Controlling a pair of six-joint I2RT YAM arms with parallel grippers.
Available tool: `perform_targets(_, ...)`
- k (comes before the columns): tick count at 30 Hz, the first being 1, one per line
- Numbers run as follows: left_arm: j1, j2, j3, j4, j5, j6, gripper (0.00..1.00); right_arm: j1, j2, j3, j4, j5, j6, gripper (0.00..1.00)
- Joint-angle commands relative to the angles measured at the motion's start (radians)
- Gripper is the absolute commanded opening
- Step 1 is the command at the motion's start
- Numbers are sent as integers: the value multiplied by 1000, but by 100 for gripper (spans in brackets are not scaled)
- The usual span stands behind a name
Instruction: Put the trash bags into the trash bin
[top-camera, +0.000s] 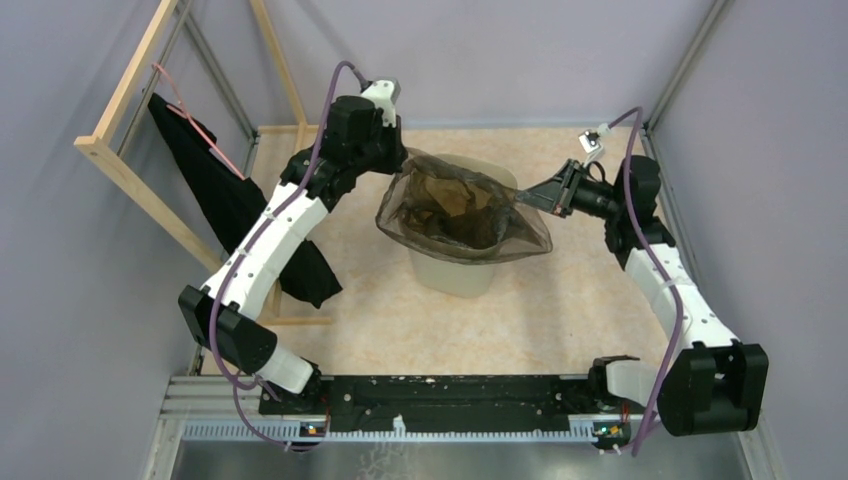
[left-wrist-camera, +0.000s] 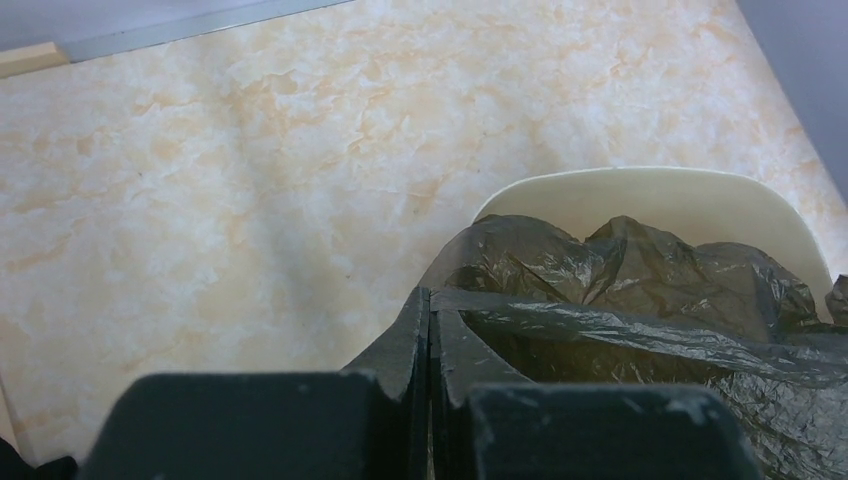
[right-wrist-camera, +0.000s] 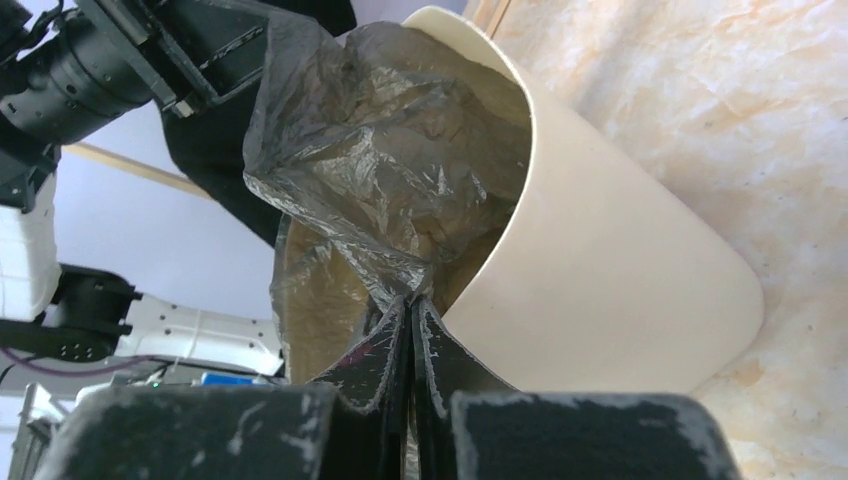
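The see-through dark brown trash bag (top-camera: 462, 208) is stretched open over the cream-beige trash bin (top-camera: 455, 270) at mid table, its body sagging into the bin's mouth. My left gripper (top-camera: 392, 172) is shut on the bag's left rim. In the left wrist view the gripper (left-wrist-camera: 430, 300) pinches the film (left-wrist-camera: 640, 290) above the bin's rim (left-wrist-camera: 640, 190). My right gripper (top-camera: 528, 196) is shut on the bag's right rim. In the right wrist view the gripper (right-wrist-camera: 411, 305) clamps a gathered fold of the bag (right-wrist-camera: 390, 150) beside the bin's wall (right-wrist-camera: 600, 270).
A matte black cloth (top-camera: 225, 200) hangs from a wooden frame (top-camera: 120, 150) at the left, behind the left arm. Metal posts stand at the back corners. The marbled tabletop (top-camera: 560, 310) surrounds the bin.
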Motion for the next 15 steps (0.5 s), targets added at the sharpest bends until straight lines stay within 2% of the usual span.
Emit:
perform_targets(1, 8, -21, 25, 41, -55, -37, 0, 10, -41, 47, -9, 105, -33, 0)
perform_targets(3, 11, -9, 26, 38, -59, -51, 0, 9, -32, 78, -33, 187, -35, 0)
perform_targets(7, 19, 11, 30, 45, -68, -76, 0, 7, 13, 95, 30, 294, -22, 0)
perform_targets(9, 25, 22, 34, 57, -71, -83, 1, 3, 45, 103, 50, 298, -10, 0)
perform_targets(11, 37, 46, 54, 60, -37, -92, 6, 3, 71, 101, 94, 303, 6, 0)
perform_targets(15, 59, 138, 126, 41, 73, -129, 3, 3, 118, 99, 152, 306, 41, 0)
